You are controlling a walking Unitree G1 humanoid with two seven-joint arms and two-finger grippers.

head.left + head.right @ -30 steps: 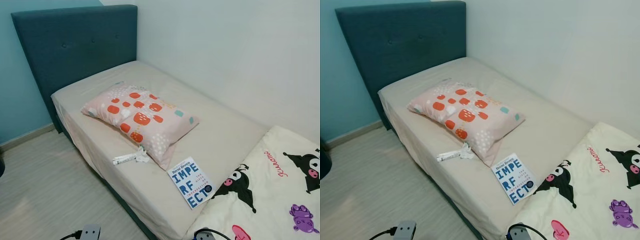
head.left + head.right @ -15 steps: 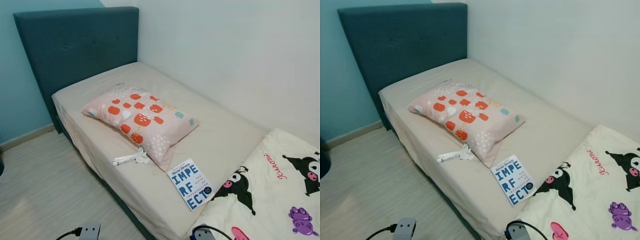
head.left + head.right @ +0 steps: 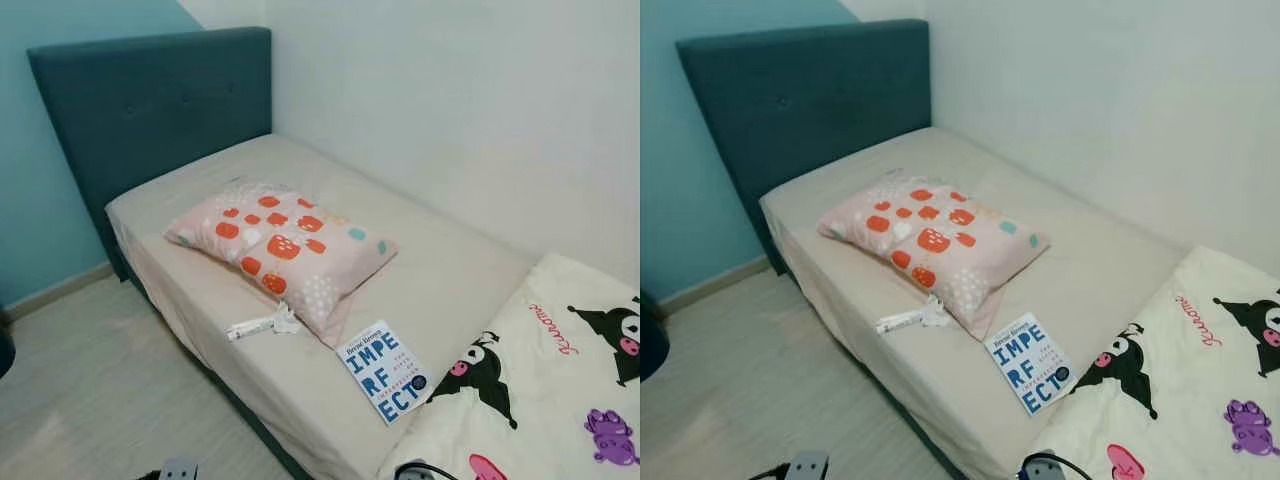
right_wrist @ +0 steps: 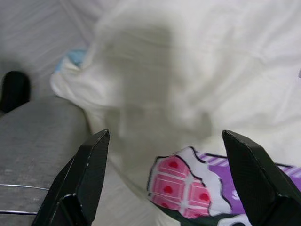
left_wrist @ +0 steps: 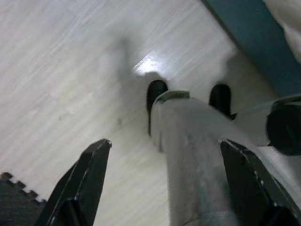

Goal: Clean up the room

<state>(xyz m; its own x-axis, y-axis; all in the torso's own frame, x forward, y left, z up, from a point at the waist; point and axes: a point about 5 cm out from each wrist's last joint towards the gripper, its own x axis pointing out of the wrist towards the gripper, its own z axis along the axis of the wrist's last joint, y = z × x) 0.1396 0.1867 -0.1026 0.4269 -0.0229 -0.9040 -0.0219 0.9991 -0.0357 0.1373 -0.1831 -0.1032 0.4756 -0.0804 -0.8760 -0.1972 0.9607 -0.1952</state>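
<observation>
A single bed (image 3: 450, 270) with a beige sheet stands against the white wall. On it lies a pink pillow (image 3: 282, 244) with orange spots. A white tube with a crumpled wrapper (image 3: 262, 323) rests near the bed's front edge, just below the pillow. A blue and white book (image 3: 386, 370) lies beside a cream cartoon-print blanket (image 3: 545, 380). My left gripper (image 5: 164, 183) hangs open above the wooden floor and my own leg. My right gripper (image 4: 162, 181) is open over the blanket's folds (image 4: 197, 84).
A teal upholstered headboard (image 3: 150, 110) stands at the far end against a light blue wall. Pale wooden floor (image 3: 90, 390) runs along the bed's left side. A dark round object (image 3: 650, 340) sits at the left edge.
The camera has shifted slightly, so the whole scene sits a little lower and more to the right. Nothing on the bed has moved.
</observation>
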